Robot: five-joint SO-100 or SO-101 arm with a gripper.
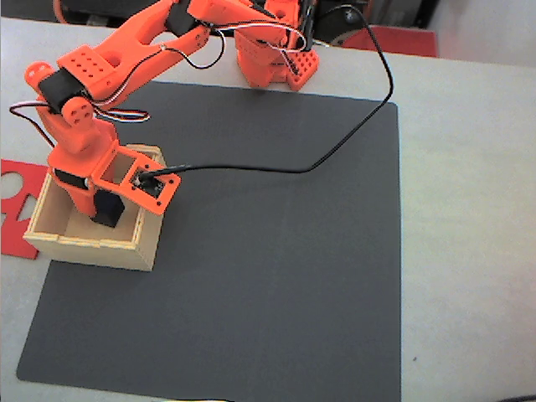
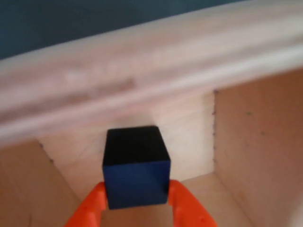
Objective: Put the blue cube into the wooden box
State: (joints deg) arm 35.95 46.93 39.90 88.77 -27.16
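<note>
The wooden box (image 1: pixel 92 247) of pale plywood stands at the left edge of the dark mat in the fixed view. My orange gripper (image 1: pixel 102 203) reaches down into it from above. Between its fingers is the dark blue cube (image 1: pixel 110 209), inside the box walls. In the wrist view the blue cube (image 2: pixel 136 172) sits close up between two orange fingertips (image 2: pixel 94 203), and my gripper (image 2: pixel 137 191) is shut on it. The box's near wall (image 2: pixel 142 80) crosses the top of that view, with the inner corner and floor behind the cube. Whether the cube touches the floor I cannot tell.
A flat red cut-out sheet (image 1: pixel 12 205) lies left of the box. The dark mat (image 1: pixel 276 268) spreads right and forward. A black cable (image 1: pixel 335 155) loops over the mat from the wrist to the arm's base (image 1: pixel 272 63). A red object (image 1: pixel 402 38) lies at the back.
</note>
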